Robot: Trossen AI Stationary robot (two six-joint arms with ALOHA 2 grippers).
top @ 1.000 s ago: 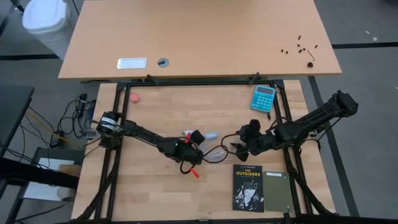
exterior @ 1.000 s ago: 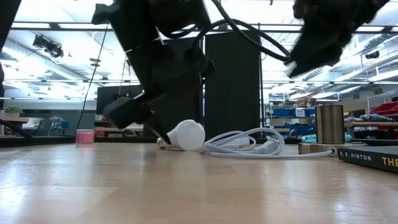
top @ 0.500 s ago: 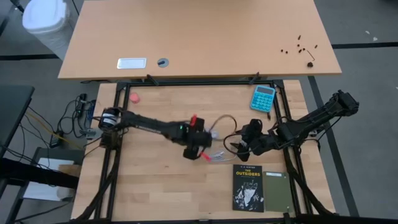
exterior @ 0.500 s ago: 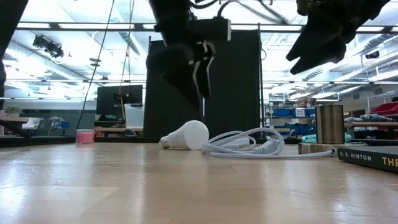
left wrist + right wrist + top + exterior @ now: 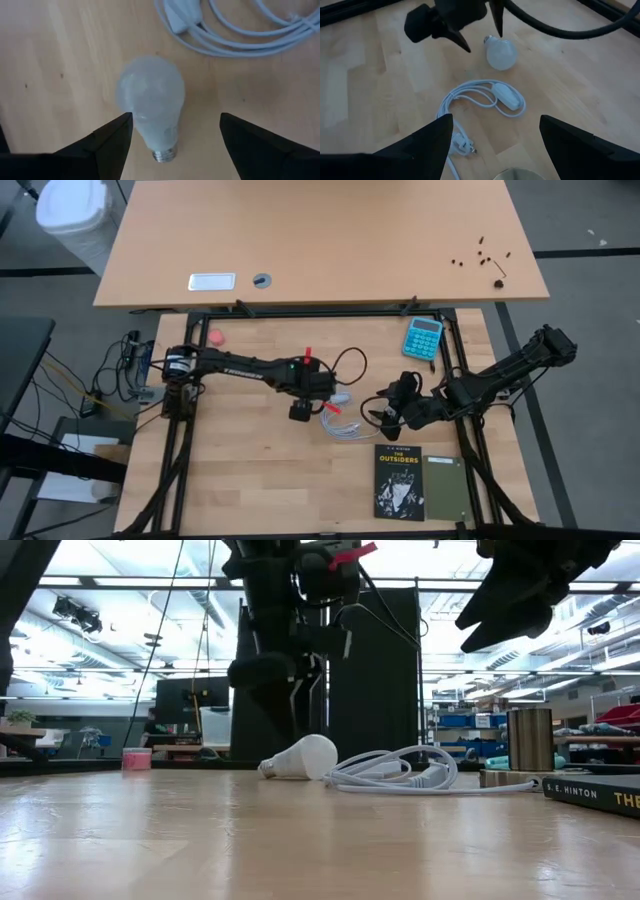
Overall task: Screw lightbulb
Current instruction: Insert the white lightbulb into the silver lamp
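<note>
The white lightbulb lies on its side on the wooden table, and also shows in the low view and the right wrist view. Its metal screw base is clear of the coiled white cable. My left gripper is open and hangs just above the bulb, one finger on either side, touching nothing. My right gripper is open and empty, raised to the right of the cable.
The cable lies between the two grippers. A metal cylinder stands at the right. A black book lies near the front edge, a blue calculator at the far right, and a small pink object at the far left.
My left gripper has risen from beside the bulb, swung toward the table's far edge and turned. It now hangs over the bulb with its fingers pointing down. The bulb has turned and shifted slightly.
</note>
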